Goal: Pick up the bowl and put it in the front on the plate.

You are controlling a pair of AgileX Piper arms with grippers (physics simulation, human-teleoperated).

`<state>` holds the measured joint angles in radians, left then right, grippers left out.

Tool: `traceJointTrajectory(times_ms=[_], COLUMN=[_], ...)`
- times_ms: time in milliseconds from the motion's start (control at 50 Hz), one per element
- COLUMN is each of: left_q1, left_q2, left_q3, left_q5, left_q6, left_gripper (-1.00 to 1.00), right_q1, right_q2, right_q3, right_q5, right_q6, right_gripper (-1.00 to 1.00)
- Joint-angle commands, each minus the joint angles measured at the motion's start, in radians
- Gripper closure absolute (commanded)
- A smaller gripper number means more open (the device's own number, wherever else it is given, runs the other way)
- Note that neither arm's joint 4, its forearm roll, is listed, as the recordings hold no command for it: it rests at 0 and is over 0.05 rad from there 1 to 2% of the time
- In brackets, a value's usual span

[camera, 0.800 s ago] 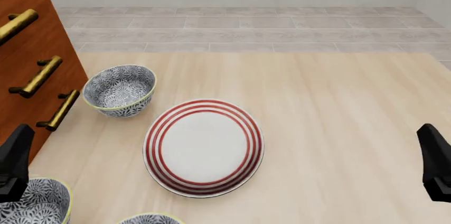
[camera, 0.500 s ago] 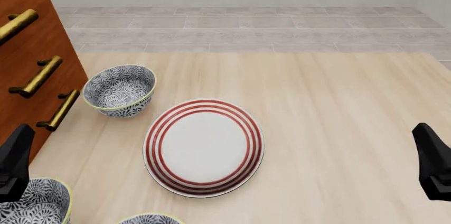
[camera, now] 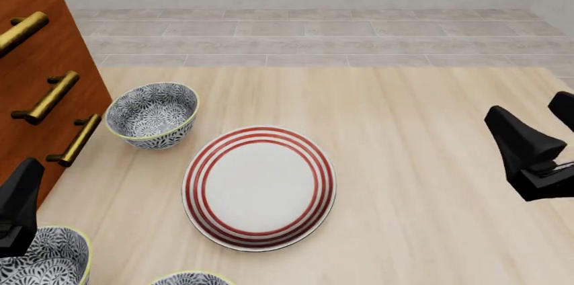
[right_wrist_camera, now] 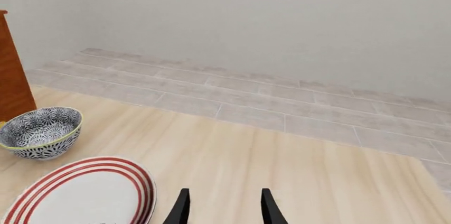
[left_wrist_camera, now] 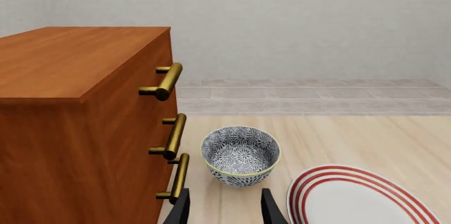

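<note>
On the table's left, the bowl (camera: 152, 115) sat just beyond the plate (camera: 259, 187), far closer to the open left gripper (left_wrist_camera: 224, 211) than the open right gripper (right_wrist_camera: 221, 208).

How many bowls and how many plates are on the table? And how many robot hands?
Blue-and-white flowery bowls: 3, one far bowl beside the wooden drawers and two cut off at the near edge
Red-ringed plate: 1
Grippers: 2, the left gripper and the right gripper
Total: 6
</note>
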<state>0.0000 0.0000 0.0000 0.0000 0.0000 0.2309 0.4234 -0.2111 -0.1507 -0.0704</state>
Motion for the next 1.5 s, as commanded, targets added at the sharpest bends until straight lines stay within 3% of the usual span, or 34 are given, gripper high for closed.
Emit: traceJointTrajectory(times_ms=[20,60,120,180,220,280,380,420,500,680,820,960,980,1180,1500], left_q1=[0.000,0.000,0.000,0.000,0.000,0.000,0.000,0.000,0.000,0.000,0.000,0.000,0.000,0.000,0.000], left_q2=[0.000,0.000,0.000,0.000,0.000,0.000,0.000,0.000,0.000,0.000,0.000,0.000,0.000,0.000,0.000], left_q3=[0.000,0.000,0.000,0.000,0.000,0.000,0.000,0.000,0.000,0.000,0.000,0.000,0.000,0.000,0.000], left_q5=[0.000,0.000,0.000,0.000,0.000,0.000,0.000,0.000,0.000,0.000,0.000,0.000,0.000,0.000,0.000], left_q6=[0.000,0.000,0.000,0.000,0.000,0.000,0.000,0.000,0.000,0.000,0.000,0.000,0.000,0.000,0.000], left_gripper=[-1.00,-1.00,-1.00,-1.00,-1.00,-1.00,-1.00,-1.00,-1.00,-1.00,-1.00,-1.00,-1.00,-1.00,-1.00], right_q1=[0.139,0.171,0.217,0.245,0.267,0.306,0.350,0.368,0.397,0.468,0.507,0.530,0.535,0.560,0.623], right_q2=[0.219,0.263,0.313,0.354,0.390,0.439,0.497,0.516,0.577,0.714,0.797,0.856,0.874,0.987,1.154], right_q3=[-0.140,-0.168,-0.193,-0.224,-0.240,-0.295,-0.365,-0.378,-0.420,-0.498,-0.578,-0.650,-0.669,-0.808,-1.057], right_q5=[-0.013,-0.009,-0.015,-0.006,-0.015,0.009,0.031,0.025,0.026,0.024,0.053,0.086,0.095,0.164,0.327], right_q6=[-0.003,0.000,-0.041,-0.007,-0.042,-0.005,0.005,-0.027,-0.019,-0.060,-0.050,-0.062,-0.087,-0.094,-0.053], right_gripper=[-1.00,-1.00,-1.00,-1.00,-1.00,-1.00,-1.00,-1.00,-1.00,-1.00,-1.00,-1.00,-1.00,-1.00,-1.00])
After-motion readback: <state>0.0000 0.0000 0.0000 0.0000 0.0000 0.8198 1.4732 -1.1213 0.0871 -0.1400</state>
